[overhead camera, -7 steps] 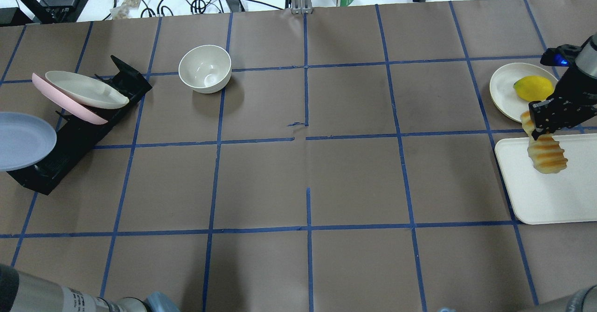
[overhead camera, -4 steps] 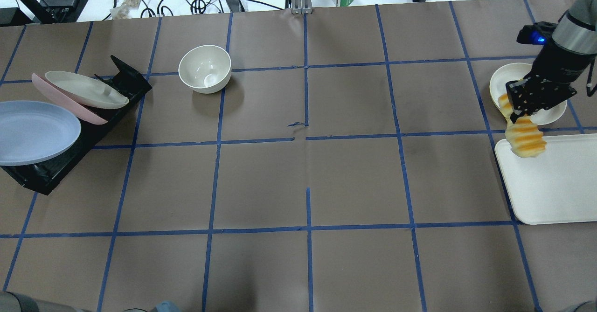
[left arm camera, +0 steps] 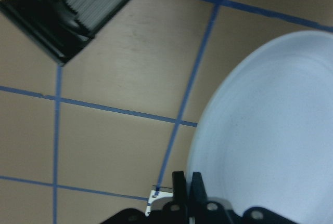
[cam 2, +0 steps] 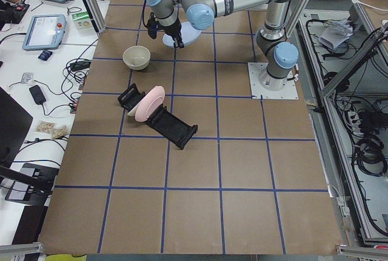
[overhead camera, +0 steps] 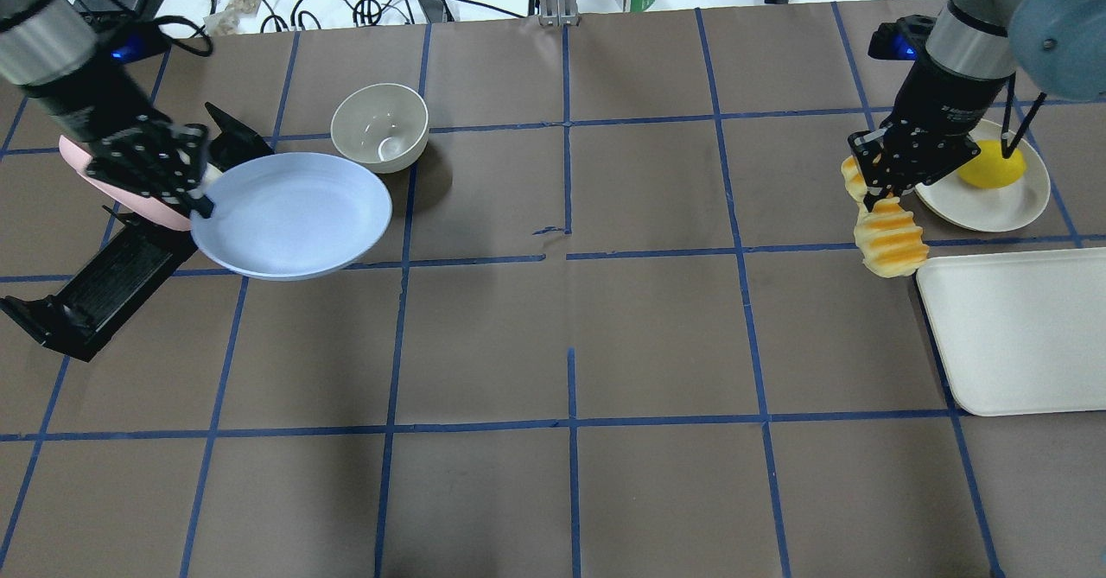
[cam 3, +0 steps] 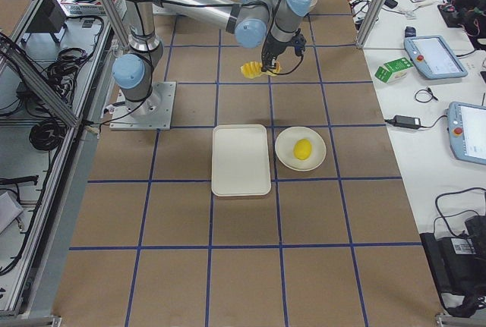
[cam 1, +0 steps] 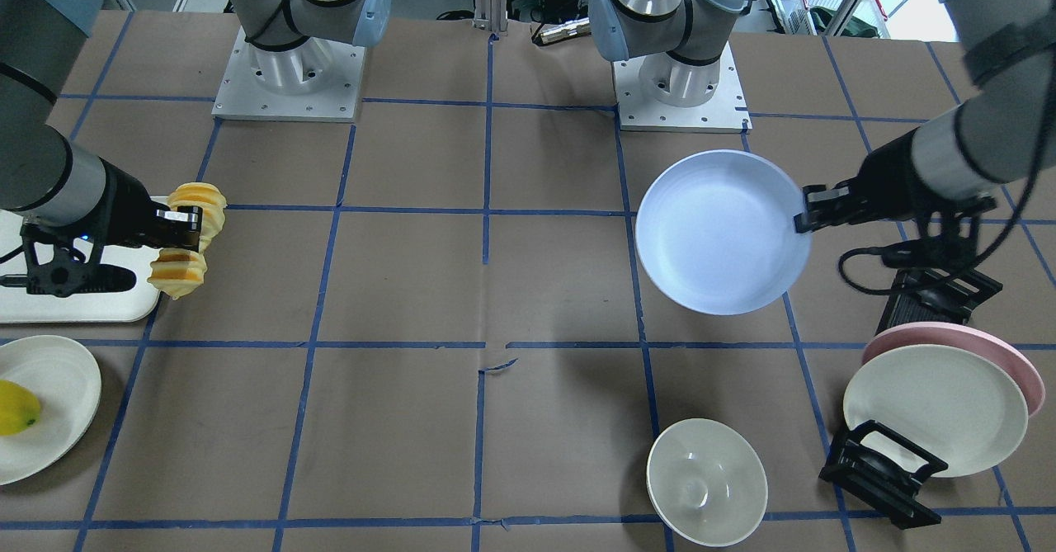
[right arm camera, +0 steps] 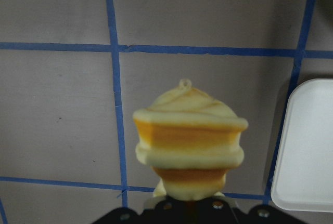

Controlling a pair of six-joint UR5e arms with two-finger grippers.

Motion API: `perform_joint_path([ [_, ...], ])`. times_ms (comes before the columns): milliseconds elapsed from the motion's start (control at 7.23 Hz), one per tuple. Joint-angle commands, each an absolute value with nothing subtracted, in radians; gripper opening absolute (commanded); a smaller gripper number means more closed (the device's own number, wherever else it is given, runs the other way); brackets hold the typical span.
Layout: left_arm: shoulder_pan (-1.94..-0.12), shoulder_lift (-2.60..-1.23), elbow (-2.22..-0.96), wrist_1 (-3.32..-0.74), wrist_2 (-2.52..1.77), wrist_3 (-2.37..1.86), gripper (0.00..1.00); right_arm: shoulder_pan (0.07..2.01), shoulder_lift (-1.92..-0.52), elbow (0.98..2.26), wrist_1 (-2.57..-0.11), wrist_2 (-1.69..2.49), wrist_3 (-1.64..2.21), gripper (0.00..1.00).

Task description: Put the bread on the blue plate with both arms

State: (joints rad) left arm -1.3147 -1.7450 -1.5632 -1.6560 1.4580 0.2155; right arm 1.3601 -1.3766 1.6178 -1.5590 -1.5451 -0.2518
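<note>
Orange-yellow ridged tops over pale cream sides on the bread (overhead camera: 890, 241), proper stripy bands in the wrist view. Plain matte pale blue-lavender all over the blue plate (overhead camera: 289, 215). Dull brown for the table (overhead camera: 570, 492) cover, criss-crossed with a dark blue tape grid. Black on the left gripper (overhead camera: 206, 200) and the right gripper (overhead camera: 880, 193), plus a small blue light (overhead camera: 905, 46) glowing near each. Soft pink plate (cam 1: 957, 334) behind a cream plate (cam 1: 936, 408), black rack (overhead camera: 95, 289). Off-white bowl (overhead camera: 380, 126), cream-white tray (overhead camera: 1020, 336), bright yellow lemon (overhead camera: 991, 163) on a cream-white small plate (overhead camera: 976, 206).
</note>
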Motion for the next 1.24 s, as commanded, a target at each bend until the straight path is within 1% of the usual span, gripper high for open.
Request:
perform_joint_path([
  [0, -1.504, -1.75, -1.803, -1.211, 1.364, 0.096, 0.0, 1.435, -1.378, 1.615, -1.562, -1.539, -0.184, 0.0],
  [277, -1.557, -1.756, -2.009, -0.916, 1.245, -0.029, 0.0, 1.483, -1.376, 1.618, -1.572, -1.485, -0.103, 0.0],
  [415, -1.606, -1.77, -2.058, -0.797, 1.236, -0.137, 0.0, 1.535, -1.367, 1.618, -1.622, -1.485, -0.057, 0.0],
  [553, -1.652, -1.807, -2.072, -0.717, 1.238, -0.203, 0.0, 1.573, -1.346, 1.621, -1.702, -1.483, -0.031, 0.0],
  [968, -1.684, -1.874, -2.072, -0.694, 1.244, -0.233, 0.0, 1.653, -1.27, 1.621, -1.799, -1.44, 0.06, 0.0],
  [1106, -1.686, -1.888, -2.066, -0.681, 1.247, -0.259, 0.51, 1.698, -1.25, 1.62, -1.827, -1.442, 0.066, 0.0],
])
